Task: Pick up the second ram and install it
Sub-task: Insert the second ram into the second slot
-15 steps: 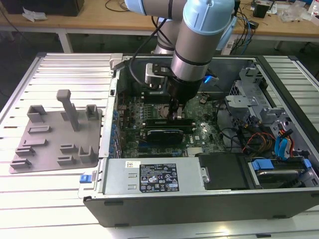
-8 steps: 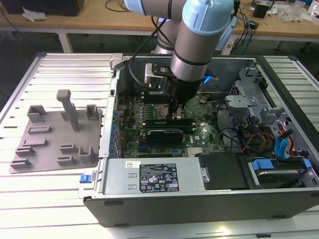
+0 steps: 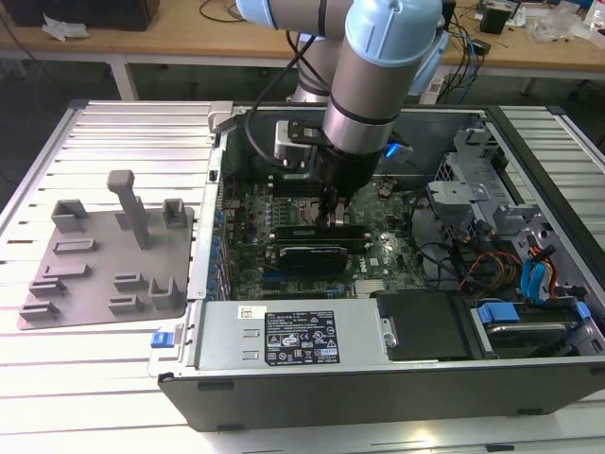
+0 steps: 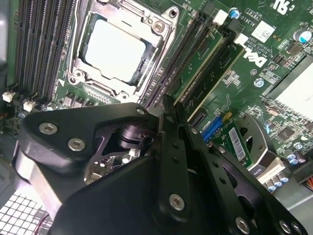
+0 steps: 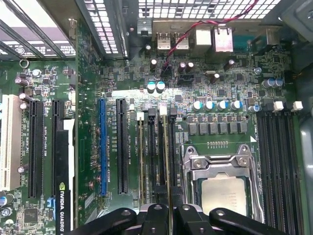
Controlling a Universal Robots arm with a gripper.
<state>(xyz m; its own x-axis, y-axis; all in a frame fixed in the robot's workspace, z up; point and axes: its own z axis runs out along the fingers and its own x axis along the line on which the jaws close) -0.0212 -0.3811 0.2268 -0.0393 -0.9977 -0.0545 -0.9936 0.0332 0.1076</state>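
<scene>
Your black two-finger gripper (image 5: 168, 208) is down inside the open black PC case (image 3: 397, 378), fingers clenched on the second ram (image 5: 166, 152), a thin green circuit-board stick; it's standing on edge in a slot beside the silver square processor (image 5: 224, 193); another green stick (image 5: 141, 156) sits in a nearby slot, parallel.

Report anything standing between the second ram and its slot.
Nothing visible does. The gripper is shut on the second ram, which stands on edge along its slot beside another stick; whether it is fully seated cannot be told.
</scene>
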